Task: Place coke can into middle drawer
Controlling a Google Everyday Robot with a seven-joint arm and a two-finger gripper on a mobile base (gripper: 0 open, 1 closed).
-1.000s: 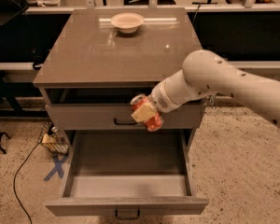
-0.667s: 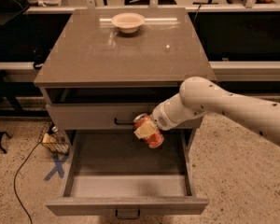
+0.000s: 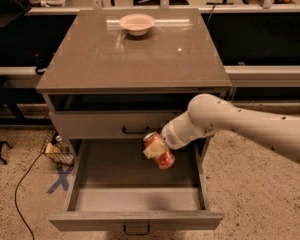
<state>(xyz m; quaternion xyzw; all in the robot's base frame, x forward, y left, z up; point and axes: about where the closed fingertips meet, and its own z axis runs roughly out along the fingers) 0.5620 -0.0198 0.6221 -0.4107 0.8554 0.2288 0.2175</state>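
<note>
The red coke can (image 3: pixel 160 152) with its silver top is held tilted in my gripper (image 3: pixel 153 151), whose pale fingers clasp it from the right. The white arm reaches in from the right edge. The can hangs over the rear right part of the open middle drawer (image 3: pixel 90 199), a wide deep grey box pulled out toward the camera, with a dark curved handle (image 3: pixel 136 229) on its front. The can sits just below the shallower closed drawer (image 3: pixel 90 125) above it.
The grey cabinet's top (image 3: pixel 135 54) carries a white bowl (image 3: pixel 136 23) at the back. A wire basket with clutter (image 3: pixel 56 151) and a cable (image 3: pixel 20 189) lie on the speckled floor to the left, near blue tape marks (image 3: pixel 60 179).
The arm has carried the can downward, from in front of the closed upper drawer's face to over the open middle drawer.
</note>
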